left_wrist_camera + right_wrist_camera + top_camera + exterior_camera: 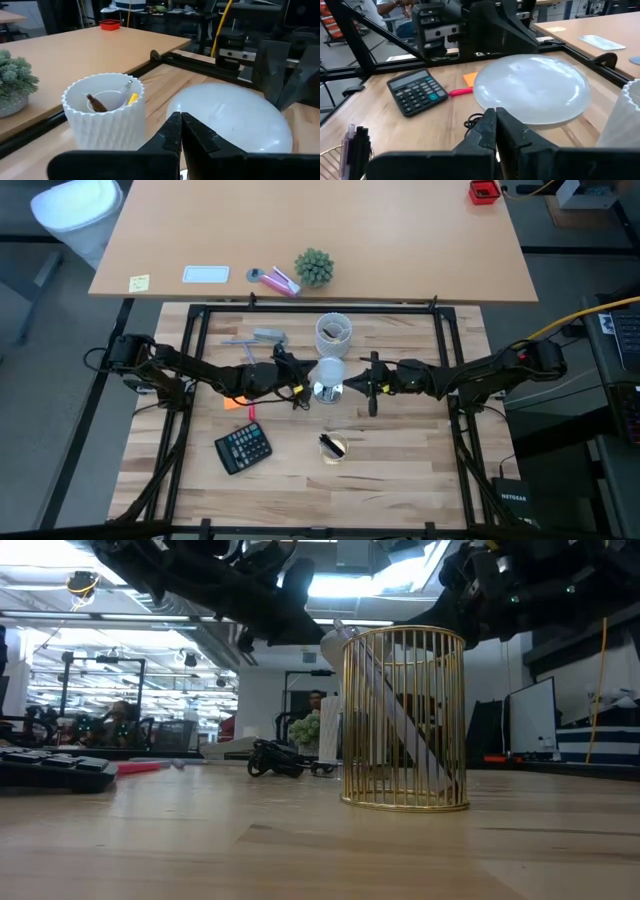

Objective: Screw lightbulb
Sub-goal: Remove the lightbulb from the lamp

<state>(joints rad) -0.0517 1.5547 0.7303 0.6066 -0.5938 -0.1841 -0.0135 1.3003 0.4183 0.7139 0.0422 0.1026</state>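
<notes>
white pear-shaped lightbulb (pixel 329 370) is flanked mid-worktop (pixel 420 470); left end effector (pixel 300 388) fingers are pressed together | right end effector (pixel 352 384) fingers likewise together, both just beside it

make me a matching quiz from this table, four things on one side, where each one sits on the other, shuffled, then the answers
Things:
1. black calculator with grey keys
2. gold wire pen cup
3. white ribbed cup
4. white pear-shaped lightbulb

Places (high view):
A. far side of the wooden table, just beyond the bulb
B. between the left gripper and right gripper, above the round silver socket
C. near side, left of the wire cup
D. near side, just nearer than the socket

Pairs: 1-C, 2-D, 3-A, 4-B
</notes>
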